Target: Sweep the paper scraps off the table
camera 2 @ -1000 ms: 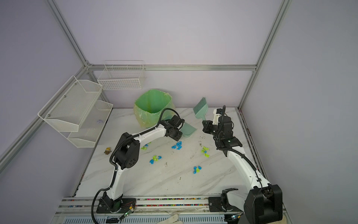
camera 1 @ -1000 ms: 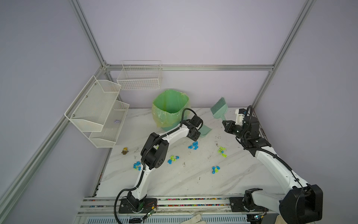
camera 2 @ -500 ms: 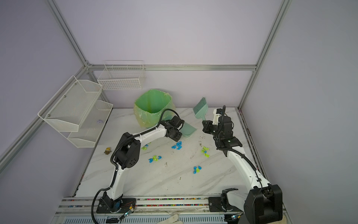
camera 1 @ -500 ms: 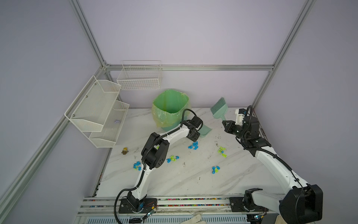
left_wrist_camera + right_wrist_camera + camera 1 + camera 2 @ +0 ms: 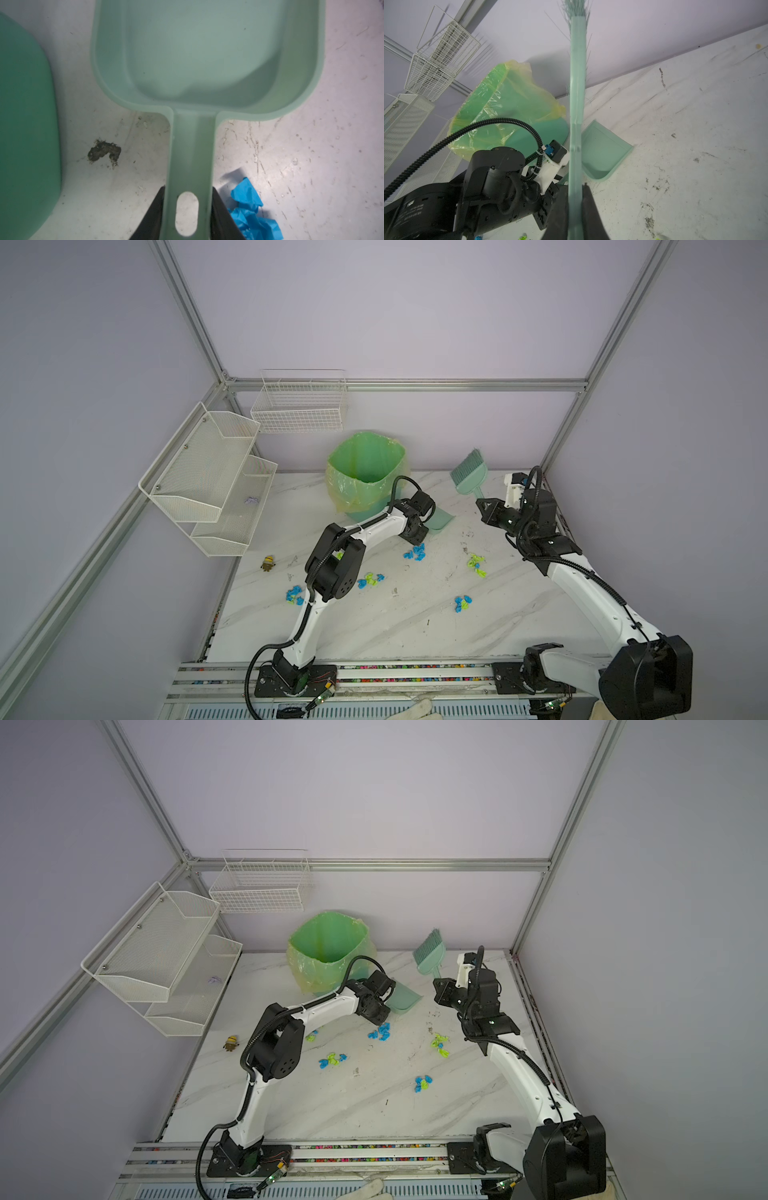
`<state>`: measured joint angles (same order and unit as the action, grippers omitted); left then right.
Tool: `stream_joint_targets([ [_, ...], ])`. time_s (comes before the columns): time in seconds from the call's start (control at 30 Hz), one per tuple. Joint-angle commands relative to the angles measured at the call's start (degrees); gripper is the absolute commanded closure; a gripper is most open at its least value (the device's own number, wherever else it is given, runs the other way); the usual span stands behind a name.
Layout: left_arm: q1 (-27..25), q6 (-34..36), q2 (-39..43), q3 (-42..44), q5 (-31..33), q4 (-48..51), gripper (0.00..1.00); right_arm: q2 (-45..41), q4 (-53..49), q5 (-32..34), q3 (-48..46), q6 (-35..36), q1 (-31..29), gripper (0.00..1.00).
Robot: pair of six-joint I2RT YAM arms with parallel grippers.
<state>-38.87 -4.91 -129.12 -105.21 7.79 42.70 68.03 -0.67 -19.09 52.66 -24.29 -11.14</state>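
Paper scraps (image 5: pixel 415 551), tiny blue and lime wads (small clusters) on table (image 5: pixel 374 635)

Lined bin (image 5: pixel 353 494), mesh shelves (image 5: pixel 208 472), toy figure (image 5: pixel 268 563)

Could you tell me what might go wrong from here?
The left gripper grips the dustpan only at the end of its handle, by the hang hole, so the pan may twist or slip. Blue paper scraps lie beside its fingers; dragging the pan could scatter them. The right gripper holds the brush bristles up, near the left arm; turning it might clip that arm.
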Motion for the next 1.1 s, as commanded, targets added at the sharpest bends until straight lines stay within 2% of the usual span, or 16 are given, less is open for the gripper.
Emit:
stream_joint_targets([
  [0.0,-0.41,0.87,1.09,-4.16,0.53,0.63,0.71,-2.06,2.15,-0.60,2.39,-0.67,0.15,1.00],
  [0.33,-0.41,0.38,1.48,-4.92,0.26,0.65,0.74,-2.66,1.97,-0.51,1.83,-0.93,0.15,1.00],
  [0.5,-0.41,-0.31,1.47,-5.46,0.54,1.20,0.88,-3.14,1.56,-0.03,1.90,-1.10,0.15,1.00],
  [0.6,-0.46,-0.63,2.15,-6.10,0.47,2.17,0.91,-2.60,0.03,0.45,3.29,-1.68,0.15,1.00],
  [0.87,-0.45,-1.28,7.50,-6.79,-1.00,5.10,0.93,-0.95,-10.71,5.50,10.71,0.84,0.15,1.00],
  [1.07,-0.50,-1.22,14.54,-3.63,-2.21,6.68,0.93,1.17,-25.60,12.10,18.45,1.03,0.17,1.00],
])
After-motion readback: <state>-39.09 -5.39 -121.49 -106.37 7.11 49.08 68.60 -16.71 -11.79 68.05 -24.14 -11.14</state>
